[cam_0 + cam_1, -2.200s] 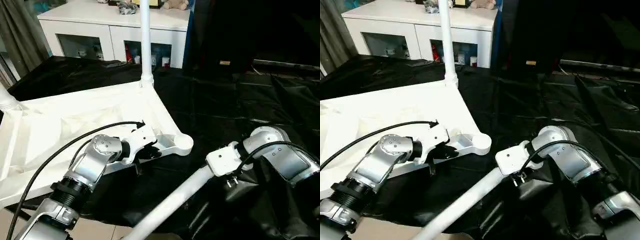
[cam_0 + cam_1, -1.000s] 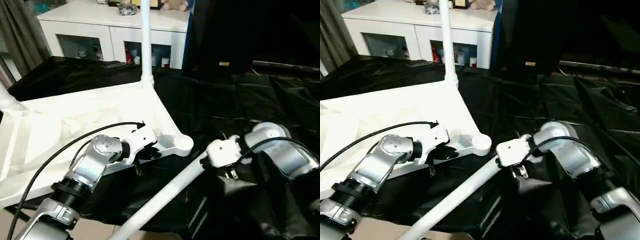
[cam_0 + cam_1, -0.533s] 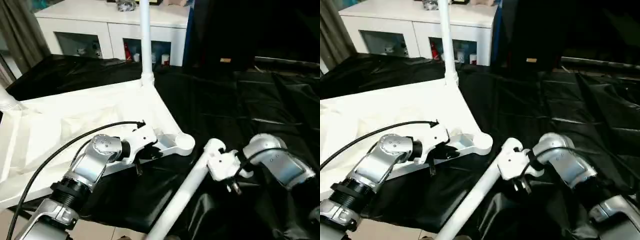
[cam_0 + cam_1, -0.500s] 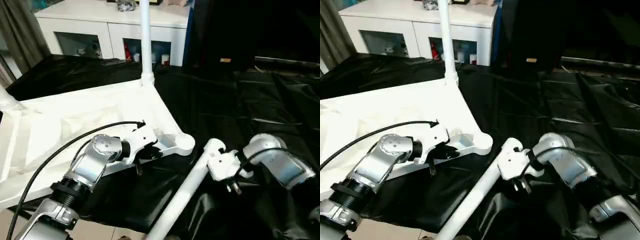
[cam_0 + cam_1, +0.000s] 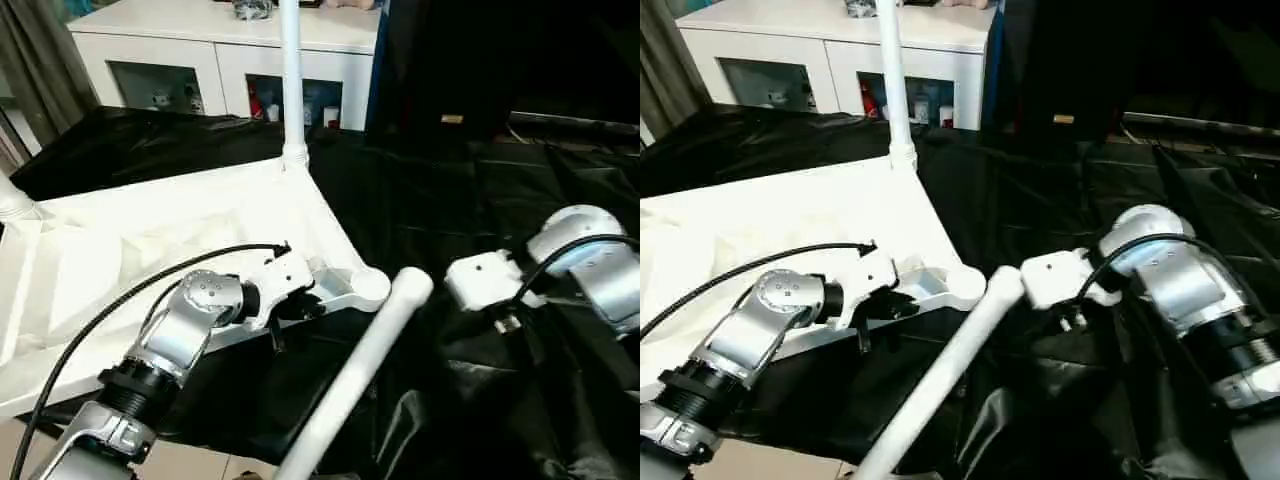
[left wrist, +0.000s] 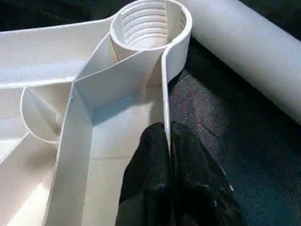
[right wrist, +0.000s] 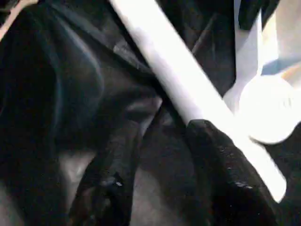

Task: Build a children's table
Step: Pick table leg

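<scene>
On the black-draped work table [image 5: 450,190] lies the white tabletop [image 5: 150,240], turned upside down so that its ribbed underside faces up. One leg [image 5: 291,80] already stands upright in the far corner socket, and the base of a second leg [image 5: 12,203] is seen at the left edge of the head view. Behind the table stands a white cabinet [image 5: 215,60] with glass doors.

The left gripper [image 6: 168,150] is at the near corner of the tabletop. Its two black fingers [image 6: 150,174] are pressed together on the thin outer wall of the tabletop, one finger on each side of the wall, just behind the round threaded socket [image 6: 149,21]. This socket has no leg in it.

A loose leg [image 5: 355,375] lies slanted across the black cloth, from the near edge of the work table up toward that corner. Its thick rounded end [image 5: 1005,282] is just beside the socket corner; I cannot tell if the two touch.

The right gripper [image 7: 160,179] is above the cloth, near the thick end of the loose leg but not around it. Its fingers [image 7: 221,174] are spread apart with nothing between them, and the leg passes beyond their tips. The white wrist block [image 5: 483,280] of the right arm stands just beside the leg's end, apart from it.
</scene>
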`<state>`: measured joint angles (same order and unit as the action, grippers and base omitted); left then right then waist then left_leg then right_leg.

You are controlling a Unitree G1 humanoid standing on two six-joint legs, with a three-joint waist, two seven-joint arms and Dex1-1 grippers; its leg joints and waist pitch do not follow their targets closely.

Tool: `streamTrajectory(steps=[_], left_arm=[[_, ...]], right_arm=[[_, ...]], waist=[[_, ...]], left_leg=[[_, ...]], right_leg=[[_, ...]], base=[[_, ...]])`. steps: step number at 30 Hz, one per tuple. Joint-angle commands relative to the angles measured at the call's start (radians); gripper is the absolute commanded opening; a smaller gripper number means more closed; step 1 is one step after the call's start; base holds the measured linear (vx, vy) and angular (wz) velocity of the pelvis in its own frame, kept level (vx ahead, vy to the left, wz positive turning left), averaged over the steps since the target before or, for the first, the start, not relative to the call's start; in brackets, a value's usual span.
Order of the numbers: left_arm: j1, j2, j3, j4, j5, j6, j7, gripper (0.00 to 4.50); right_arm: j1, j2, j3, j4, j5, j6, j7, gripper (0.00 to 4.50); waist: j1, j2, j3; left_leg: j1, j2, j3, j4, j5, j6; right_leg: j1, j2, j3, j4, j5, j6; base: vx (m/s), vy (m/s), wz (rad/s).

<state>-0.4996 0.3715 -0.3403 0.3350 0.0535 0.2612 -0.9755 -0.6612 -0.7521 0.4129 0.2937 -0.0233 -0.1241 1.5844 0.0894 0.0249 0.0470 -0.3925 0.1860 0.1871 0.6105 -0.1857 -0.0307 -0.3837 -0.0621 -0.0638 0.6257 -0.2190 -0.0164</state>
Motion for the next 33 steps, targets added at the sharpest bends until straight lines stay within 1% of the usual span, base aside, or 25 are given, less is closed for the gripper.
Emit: streamTrajectory(steps=[1,2,3,4,6,7,8,9,11,12,13,15,17,18,19,20,22,23,24,26,27,28,30,31,33], left_arm=[[-0.002,0.002,-0.004,-0.031,-0.004,-0.017,-0.001,0.00],[-0.002,0.002,-0.004,-0.030,-0.004,-0.018,-0.002,0.00],[-0.002,0.002,-0.004,-0.030,-0.004,-0.018,-0.002,0.00],[-0.003,0.002,-0.004,-0.029,-0.004,-0.018,-0.003,0.00],[-0.003,0.002,-0.005,-0.030,-0.005,-0.017,-0.006,0.00],[-0.002,0.003,-0.006,-0.032,-0.006,-0.015,-0.009,0.00],[-0.002,0.004,-0.007,-0.034,-0.007,-0.014,-0.011,0.00],[-0.001,0.004,-0.007,-0.035,-0.008,-0.013,-0.012,0.00],[0.000,0.005,-0.008,-0.038,-0.008,-0.012,-0.015,0.00],[0.001,0.005,-0.008,-0.039,-0.008,-0.011,-0.015,0.00],[0.001,0.005,-0.008,-0.040,-0.008,-0.010,-0.015,0.00],[0.002,0.006,-0.008,-0.042,-0.008,-0.010,-0.014,0.00],[0.002,0.006,-0.008,-0.042,-0.008,-0.009,-0.014,0.00],[0.003,0.005,-0.008,-0.044,-0.008,-0.009,-0.014,0.00],[0.004,0.005,-0.008,-0.043,-0.008,-0.010,-0.014,0.00],[0.005,0.004,-0.009,-0.042,-0.008,-0.011,-0.013,0.00],[0.004,0.001,-0.008,-0.040,-0.008,-0.013,-0.009,0.00],[0.003,0.001,-0.008,-0.038,-0.009,-0.017,-0.011,0.00],[0.003,0.001,-0.008,-0.039,-0.010,-0.024,-0.013,0.00],[0.004,0.000,-0.009,-0.042,-0.013,-0.034,-0.018,0.00],[0.005,0.000,-0.010,-0.044,-0.015,-0.037,-0.021,0.00],[0.006,0.001,-0.012,-0.047,-0.017,-0.036,-0.026,0.00],[0.006,0.001,-0.014,-0.050,-0.015,-0.040,-0.025,0.00],[0.005,0.001,-0.014,-0.051,-0.014,-0.043,-0.023,0.00],[-0.001,-0.010,-0.001,-0.048,-0.024,-0.032,-0.014,0.00]], right_arm=[[-0.015,0.015,0.006,-0.009,0.008,-0.026,-0.013,2.11],[-0.019,0.035,0.018,0.003,-0.010,-0.058,-0.033,2.24],[-0.020,0.042,0.024,0.009,-0.019,-0.071,-0.040,2.24],[-0.026,0.066,0.047,0.034,-0.059,-0.122,-0.073,2.31],[-0.030,0.082,0.059,0.053,-0.086,-0.159,-0.100,2.55],[-0.034,0.098,0.069,0.075,-0.118,-0.220,-0.138,2.55],[-0.037,0.104,0.081,0.091,-0.153,-0.266,-0.171,2.75],[-0.039,0.108,0.088,0.102,-0.178,-0.295,-0.192,2.75],[-0.034,0.104,0.116,0.108,-0.205,-0.302,-0.177,2.81],[-0.029,0.102,0.126,0.103,-0.202,-0.272,-0.152,2.81],[-0.027,0.100,0.134,0.106,-0.207,-0.262,-0.141,2.81],[-0.038,0.110,0.150,0.144,-0.239,-0.286,-0.163,2.81],[-0.046,0.121,0.160,0.179,-0.263,-0.324,-0.193,2.81],[-0.052,0.129,0.169,0.203,-0.284,-0.352,-0.218,2.81],[-0.058,0.139,0.174,0.230,-0.305,-0.381,-0.247,2.81],[-0.061,0.147,0.177,0.249,-0.317,-0.392,-0.264,2.81],[-0.061,0.156,0.179,0.267,-0.318,-0.376,-0.262,2.81],[-0.062,0.161,0.180,0.272,-0.313,-0.359,-0.256,2.64],[-0.063,0.162,0.183,0.275,-0.316,-0.357,-0.256,2.54],[-0.067,0.166,0.196,0.293,-0.341,-0.373,-0.278,2.54],[-0.071,0.169,0.201,0.306,-0.349,-0.383,-0.287,2.29],[-0.072,0.174,0.205,0.317,-0.353,-0.388,-0.293,2.29],[-0.077,0.189,0.204,0.347,-0.356,-0.401,-0.290,2.06],[-0.077,0.192,0.203,0.351,-0.355,-0.402,-0.288,2.02],[-0.080,0.198,0.200,0.359,-0.345,-0.398,-0.283,1.95]], waist=[[0.000,-0.014,-0.061],[-0.001,-0.015,-0.061],[-0.001,-0.014,-0.061],[-0.002,-0.014,-0.061],[-0.001,-0.013,-0.062],[0.000,-0.013,-0.063],[-0.002,-0.014,-0.063],[-0.002,-0.014,-0.063],[-0.003,-0.015,-0.063],[-0.004,-0.013,-0.063],[-0.003,-0.014,-0.063],[-0.004,-0.014,-0.062],[-0.006,-0.014,-0.060],[-0.003,-0.014,-0.061],[-0.006,-0.022,-0.060],[-0.004,-0.018,-0.060],[-0.006,-0.017,-0.061],[-0.005,-0.019,-0.061],[-0.005,-0.019,-0.062],[-0.005,-0.019,-0.062],[-0.005,-0.018,-0.062],[-0.006,-0.018,-0.062],[-0.008,-0.020,-0.060],[-0.008,-0.020,-0.059],[-0.006,-0.022,-0.060]], left_leg=[[0.025,0.062,-0.027,-0.069,-0.150,0.104],[0.025,0.062,-0.026,-0.069,-0.152,0.100],[0.025,0.062,-0.027,-0.070,-0.154,0.098],[0.026,0.061,-0.026,-0.070,-0.154,0.094],[0.028,0.060,-0.025,-0.069,-0.150,0.086],[0.028,0.061,-0.025,-0.069,-0.146,0.085],[0.025,0.060,-0.025,-0.069,-0.138,0.080],[0.026,0.059,-0.024,-0.069,-0.141,0.079],[0.026,0.058,-0.024,-0.068,-0.140,0.083],[0.024,0.058,-0.023,-0.068,-0.140,0.092],[0.025,0.059,-0.024,-0.068,-0.137,0.095],[0.024,0.060,-0.024,-0.068,-0.137,0.102],[0.026,0.059,-0.023,-0.068,-0.155,0.093],[0.027,0.060,-0.022,-0.067,-0.156,0.087],[0.026,0.058,-0.020,-0.068,-0.154,0.087],[0.026,0.058,-0.020,-0.068,-0.153,0.084],[0.028,0.058,-0.020,-0.068,-0.155,0.080],[0.028,0.059,-0.019,-0.068,-0.156,0.083],[0.026,0.059,-0.020,-0.068,-0.147,0.087],[0.026,0.060,-0.019,-0.067,-0.142,0.089],[0.026,0.060,-0.019,-0.067,-0.143,0.089],[0.027,0.060,-0.019,-0.067,-0.146,0.089],[0.027,0.059,-0.018,-0.067,-0.162,0.085],[0.027,0.059,-0.018,-0.068,-0.164,0.084],[0.029,0.061,-0.018,-0.068,-0.160,0.081]], right_leg=[[0.036,-0.091,0.051,-0.071,-0.074,-0.260],[0.035,-0.091,0.051,-0.071,-0.078,-0.260],[0.035,-0.091,0.051,-0.071,-0.082,-0.259],[0.035,-0.090,0.051,-0.071,-0.082,-0.257],[0.034,-0.089,0.051,-0.071,-0.078,-0.258],[0.033,-0.091,0.052,-0.068,-0.073,-0.259],[0.033,-0.091,0.050,-0.067,-0.062,-0.260],[0.034,-0.090,0.051,-0.066,-0.058,-0.258],[0.036,-0.089,0.051,-0.066,-0.053,-0.258],[0.038,-0.088,0.052,-0.065,-0.046,-0.257],[0.039,-0.088,0.052,-0.064,-0.039,-0.257],[0.037,-0.088,0.052,-0.064,-0.037,-0.258],[0.035,-0.089,0.052,-0.068,-0.070,-0.259],[0.034,-0.091,0.053,-0.068,-0.077,-0.260],[0.035,-0.088,0.053,-0.070,-0.078,-0.258],[0.035,-0.089,0.053,-0.069,-0.086,-0.257],[0.034,-0.086,0.052,-0.068,-0.086,-0.257],[0.035,-0.086,0.052,-0.067,-0.079,-0.258],[0.037,-0.086,0.052,-0.066,-0.065,-0.258],[0.037,-0.087,0.053,-0.064,-0.051,-0.257],[0.036,-0.087,0.053,-0.063,-0.048,-0.259],[0.036,-0.088,0.053,-0.064,-0.048,-0.261],[0.035,-0.088,0.053,-0.066,-0.069,-0.263],[0.035,-0.088,0.053,-0.066,-0.074,-0.262],[0.035,-0.087,0.054,-0.066,-0.067,-0.263]], base=[[0.000,0.000,0.00],[0.000,0.000,0.00],[0.000,0.000,0.00],[0.000,0.000,0.00],[0.000,0.000,0.00],[0.000,0.000,0.00],[0.000,0.000,0.00],[0.000,0.000,0.00],[0.000,0.000,0.00],[0.000,0.000,0.00],[0.000,0.000,0.00],[0.000,0.000,0.00],[0.000,0.000,0.00],[0.000,0.000,0.00],[0.000,0.000,0.00],[0.000,0.000,0.00],[0.000,0.000,0.00],[0.000,0.000,0.00],[0.000,0.000,0.00],[0.000,0.000,0.00],[0.000,0.000,0.00],[0.000,0.000,0.00],[0.000,0.000,0.00],[0.000,0.000,0.00],[0.000,0.000,0.00]])
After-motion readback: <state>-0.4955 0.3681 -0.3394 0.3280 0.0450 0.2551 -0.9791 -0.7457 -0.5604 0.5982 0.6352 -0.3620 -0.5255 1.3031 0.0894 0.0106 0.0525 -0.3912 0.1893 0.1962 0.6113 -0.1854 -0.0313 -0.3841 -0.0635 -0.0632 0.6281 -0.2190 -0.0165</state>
